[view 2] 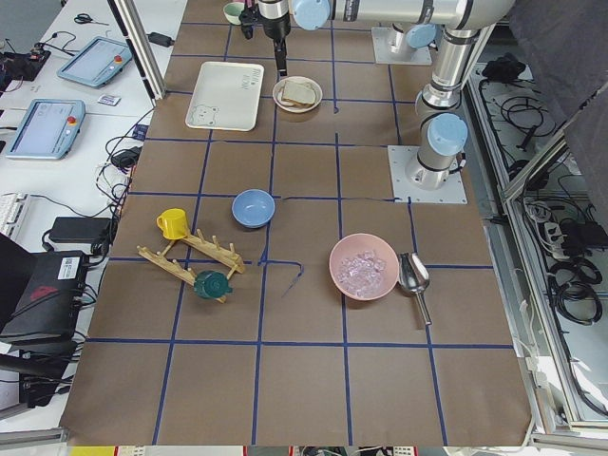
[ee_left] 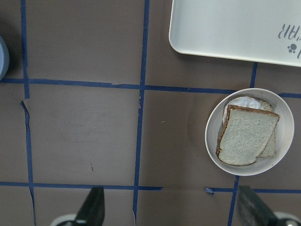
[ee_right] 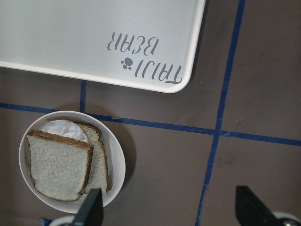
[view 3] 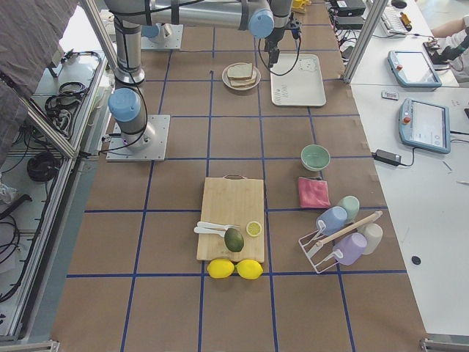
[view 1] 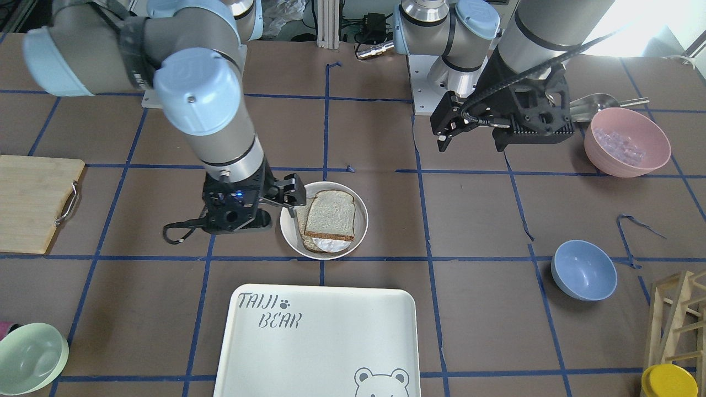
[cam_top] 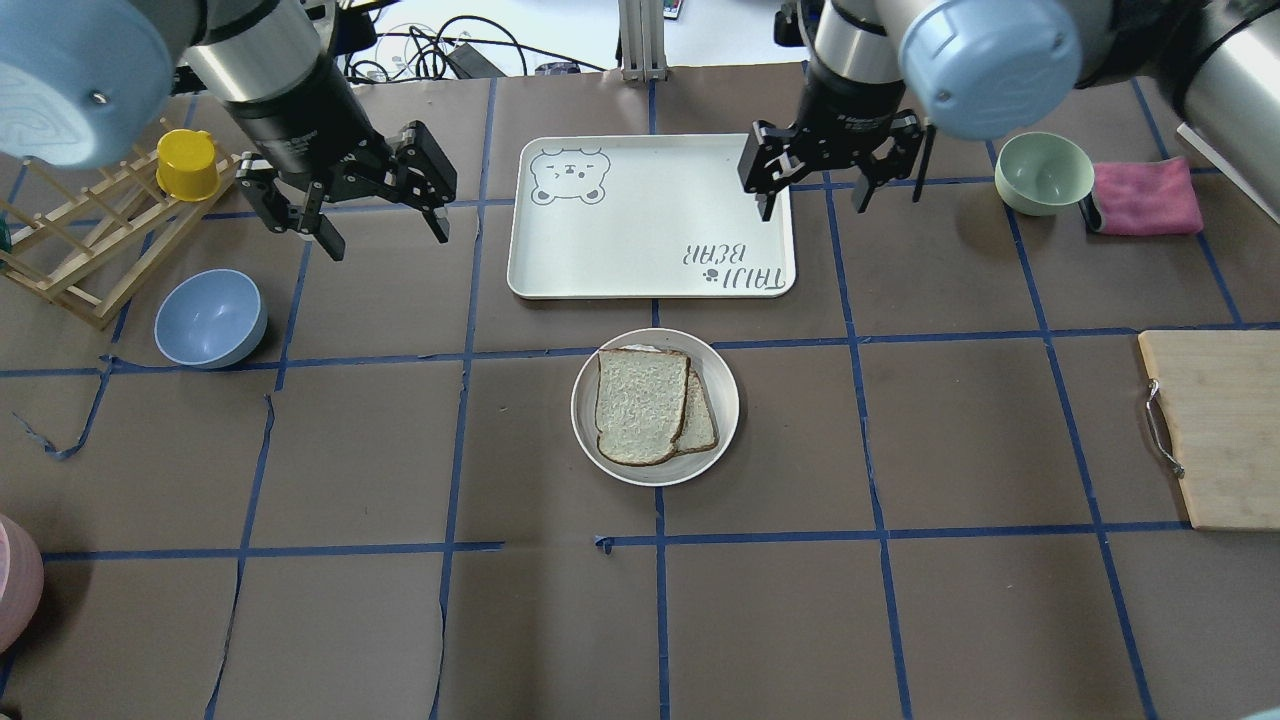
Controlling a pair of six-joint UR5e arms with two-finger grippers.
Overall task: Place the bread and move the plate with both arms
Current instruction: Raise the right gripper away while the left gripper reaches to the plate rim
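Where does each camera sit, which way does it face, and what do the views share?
Front-facing: across the table, facing the robot, steeply down; left arm on view's right.
Overhead: behind the robot, forward and down; left gripper, right gripper, both open.
Exterior left: table end at robot's left, looking along it; robot at right edge.
Exterior right: opposite end; robot at left edge.
Left wrist: straight down; own fingertips at bottom.
Right wrist: likewise, above the table beside the plate.
Shared: all show the plate with the bread.

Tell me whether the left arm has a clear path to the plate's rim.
Probably yes: the left hand hangs open, nothing stands between it and the plate, and the right hand is raised by the tray, aside.
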